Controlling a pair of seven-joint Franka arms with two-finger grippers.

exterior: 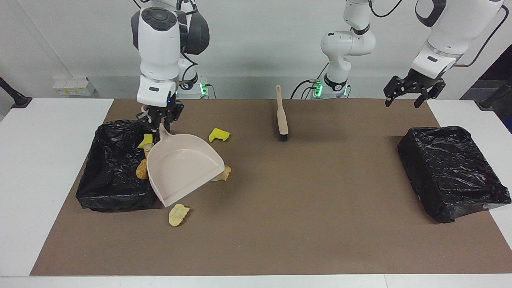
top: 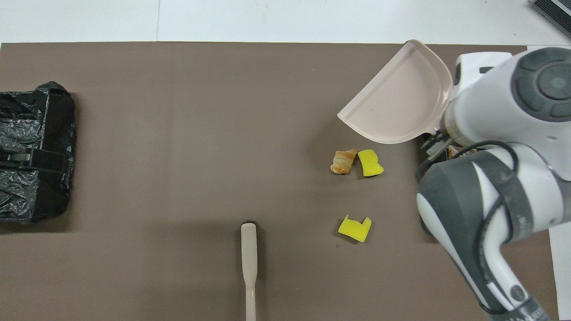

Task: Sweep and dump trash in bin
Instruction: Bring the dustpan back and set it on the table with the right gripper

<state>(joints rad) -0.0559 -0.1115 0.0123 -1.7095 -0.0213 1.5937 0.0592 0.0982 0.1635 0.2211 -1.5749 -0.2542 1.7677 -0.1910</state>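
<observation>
Nearest the robots, a brush (exterior: 282,116) is laid flat mid-bench on the brown mat (exterior: 304,224), handle toward the robots, untouched. A bit farther out, toward the right arm's end, one notched yellow chunk (exterior: 219,135) is seen alone on the mat. Beside it the right hand (exterior: 159,122) is clamped on the handle of the beige dustpan (exterior: 182,166), fingers pointed down. The pan is held tilted, open side up, over the mat just beside the black-lined bin (exterior: 112,172) at the right arm's end. Whether its lip touches the mat cannot be told. Three pieces of trash are seen inside that bin along the wall next to the pan: a yellow scrap (exterior: 146,141), a pale piece (exterior: 149,149) and a golden bread piece (exterior: 141,170). On the mat, a bread roll scrap (top: 342,161) and a second yellow chunk (top: 370,162) are found touching each other, partly covered by the pan in the facing view. Farthest out, a tan scrap (exterior: 178,215) is left on the mat near the bin's corner. The left hand (exterior: 414,90) is raised with fingers apart, nothing held, over the second bin (exterior: 452,172) at the left arm's end; that arm is waiting.
</observation>
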